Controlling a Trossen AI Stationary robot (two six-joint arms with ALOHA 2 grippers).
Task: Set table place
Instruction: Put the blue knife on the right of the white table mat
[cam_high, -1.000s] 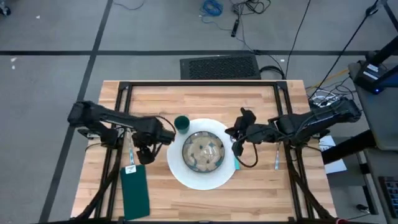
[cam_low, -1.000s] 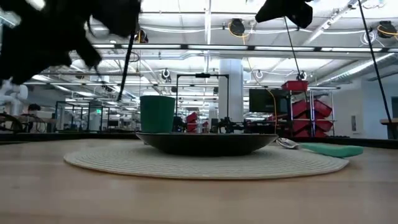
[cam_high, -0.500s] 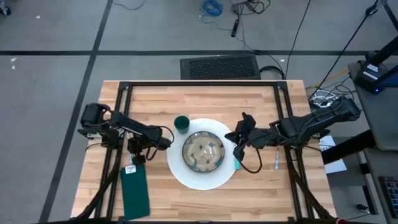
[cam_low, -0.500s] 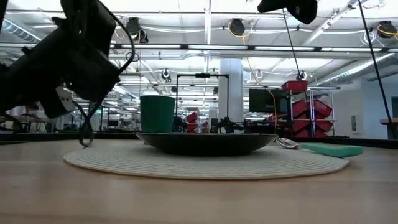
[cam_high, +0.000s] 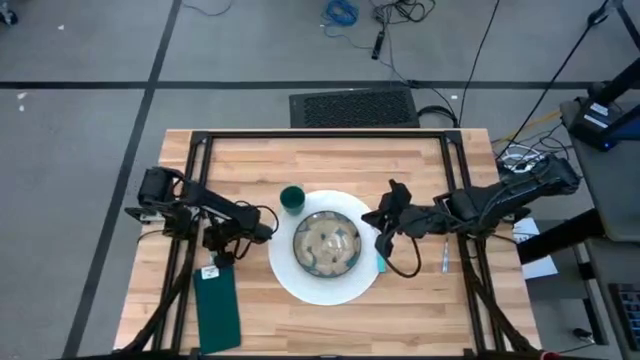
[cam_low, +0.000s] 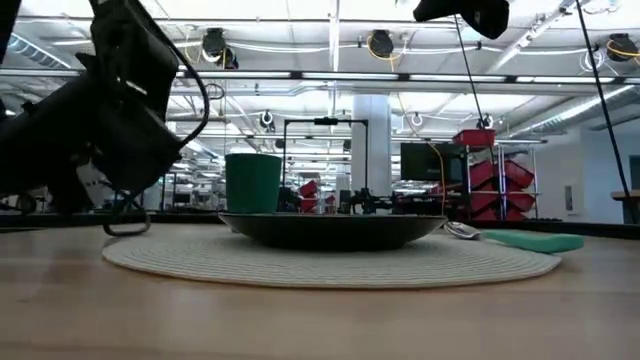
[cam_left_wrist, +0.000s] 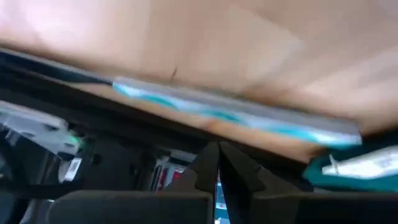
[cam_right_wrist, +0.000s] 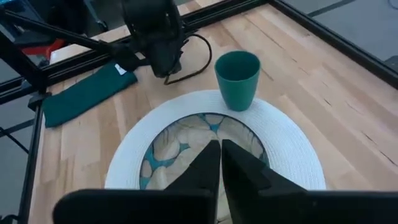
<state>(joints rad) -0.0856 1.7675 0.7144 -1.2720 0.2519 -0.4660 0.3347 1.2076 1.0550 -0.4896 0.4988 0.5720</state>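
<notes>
Green cup (cam_high: 292, 199), one; two grippers.

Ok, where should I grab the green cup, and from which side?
Take the green cup by its side wall, just under the rim. It stands upright, open end up, on the far left edge of the round placemat, and narrows toward its base. Probably best to come from the far left, over the table; the bowl crowds its near right side.
</notes>
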